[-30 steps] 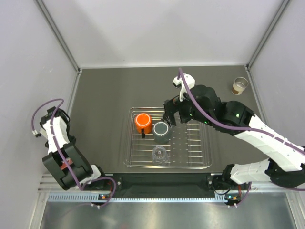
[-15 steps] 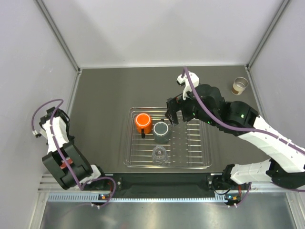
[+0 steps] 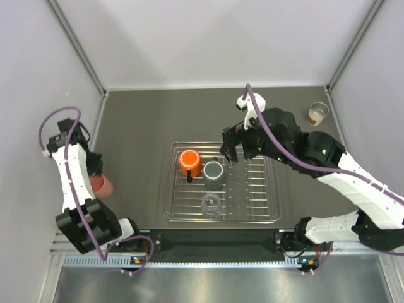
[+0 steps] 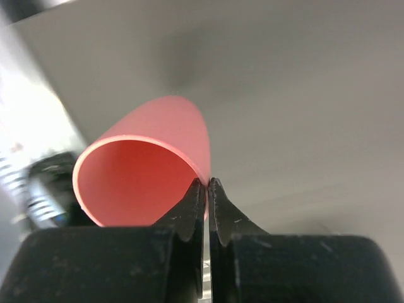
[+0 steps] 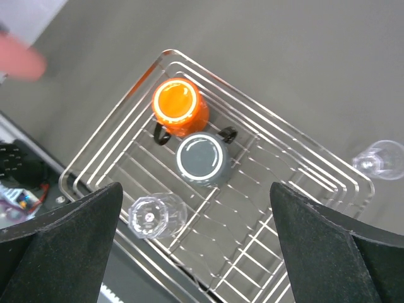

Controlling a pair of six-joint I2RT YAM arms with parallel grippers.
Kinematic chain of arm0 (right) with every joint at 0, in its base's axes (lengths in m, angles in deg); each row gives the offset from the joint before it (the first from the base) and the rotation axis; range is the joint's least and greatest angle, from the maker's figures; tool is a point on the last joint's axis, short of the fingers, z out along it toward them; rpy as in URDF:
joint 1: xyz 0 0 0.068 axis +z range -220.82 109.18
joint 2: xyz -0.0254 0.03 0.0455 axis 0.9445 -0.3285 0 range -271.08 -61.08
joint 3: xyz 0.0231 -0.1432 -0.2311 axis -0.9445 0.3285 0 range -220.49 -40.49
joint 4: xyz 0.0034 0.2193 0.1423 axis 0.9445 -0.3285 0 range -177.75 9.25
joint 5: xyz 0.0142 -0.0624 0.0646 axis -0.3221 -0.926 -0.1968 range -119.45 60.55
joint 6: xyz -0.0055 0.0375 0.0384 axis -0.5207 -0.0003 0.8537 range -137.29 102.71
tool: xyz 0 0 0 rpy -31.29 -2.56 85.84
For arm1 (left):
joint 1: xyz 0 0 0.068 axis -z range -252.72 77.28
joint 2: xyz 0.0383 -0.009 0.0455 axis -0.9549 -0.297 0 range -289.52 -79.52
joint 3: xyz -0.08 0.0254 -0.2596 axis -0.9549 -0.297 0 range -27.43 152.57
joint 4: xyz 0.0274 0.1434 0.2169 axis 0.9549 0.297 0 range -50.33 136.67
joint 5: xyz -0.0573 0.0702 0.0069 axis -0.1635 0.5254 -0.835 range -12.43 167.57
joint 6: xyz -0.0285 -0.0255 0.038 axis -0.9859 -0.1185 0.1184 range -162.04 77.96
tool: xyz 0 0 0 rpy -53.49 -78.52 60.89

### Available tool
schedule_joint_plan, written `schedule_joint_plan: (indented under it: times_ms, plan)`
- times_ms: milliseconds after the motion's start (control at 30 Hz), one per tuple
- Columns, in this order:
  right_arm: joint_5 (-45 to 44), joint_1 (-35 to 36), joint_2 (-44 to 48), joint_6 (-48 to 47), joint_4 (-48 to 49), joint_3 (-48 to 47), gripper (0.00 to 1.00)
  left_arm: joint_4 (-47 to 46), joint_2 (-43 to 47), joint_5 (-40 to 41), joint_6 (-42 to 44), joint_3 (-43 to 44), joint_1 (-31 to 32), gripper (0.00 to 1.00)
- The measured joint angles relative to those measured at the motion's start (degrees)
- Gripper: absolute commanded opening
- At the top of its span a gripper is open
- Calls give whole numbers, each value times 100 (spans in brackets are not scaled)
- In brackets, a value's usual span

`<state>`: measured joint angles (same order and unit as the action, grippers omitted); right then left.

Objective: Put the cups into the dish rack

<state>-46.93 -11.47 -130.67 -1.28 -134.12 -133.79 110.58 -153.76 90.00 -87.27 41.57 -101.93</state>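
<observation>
My left gripper (image 4: 207, 189) is shut on the rim of the pink cup (image 4: 145, 170), one finger inside it and one outside. The top view shows that cup (image 3: 101, 185) held at the table's left edge. The dish rack (image 3: 271, 208) lies in the middle of the table. It holds an orange cup (image 3: 189, 162), a dark grey cup (image 3: 213, 173) and a clear cup (image 3: 211, 204), all upside down. My right gripper (image 3: 230, 151) hangs open above the rack's back edge with nothing in it. Its own view looks down on the orange cup (image 5: 178, 107), the dark grey cup (image 5: 202, 159), the clear cup (image 5: 153, 216) and the rack (image 5: 315, 158).
Another clear cup (image 5: 382, 159) stands on the table just beyond the rack, hidden under my right arm in the top view. A cup with a brownish lower half (image 3: 317, 113) stands at the back right corner. Grey walls close in the table on three sides.
My left gripper has shut on the pink cup, and the left arm has risen and stretched so the cup now shows in the top view. My right gripper drifted slightly back from the dark grey cup.
</observation>
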Motion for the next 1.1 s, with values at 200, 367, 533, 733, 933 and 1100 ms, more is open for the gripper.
schedule_joint_plan:
  times_ms: [200, 367, 533, 733, 933, 1100]
  plan:
    - [1187, -1113, -103, 223, -24, -13, 100, -127, 63, -1178, -376, 1453, 1276, 0]
    - [2420, -1985, -155, 525, 61, 149, 100, -1095, 507, -2970, -866, 1493, 1668, 0]
    - [3827, -2658, -369, 1126, 437, 361, 100, -3018, 944, -4671, -1598, 1180, 2070, 0]
    - [5222, -2765, -472, 2221, 2146, 1014, 100, -5698, 1021, -6074, -2765, 833, 2559, 0]
    - [6087, -2710, -787, 3637, 4634, 1346, 100, -7989, 1023, -6841, -3777, 815, 2664, 0]
    - [6041, -2542, -1126, 4378, 6092, 1248, 100, -8826, 1023, -7069, -4310, 813, 2669, 0]
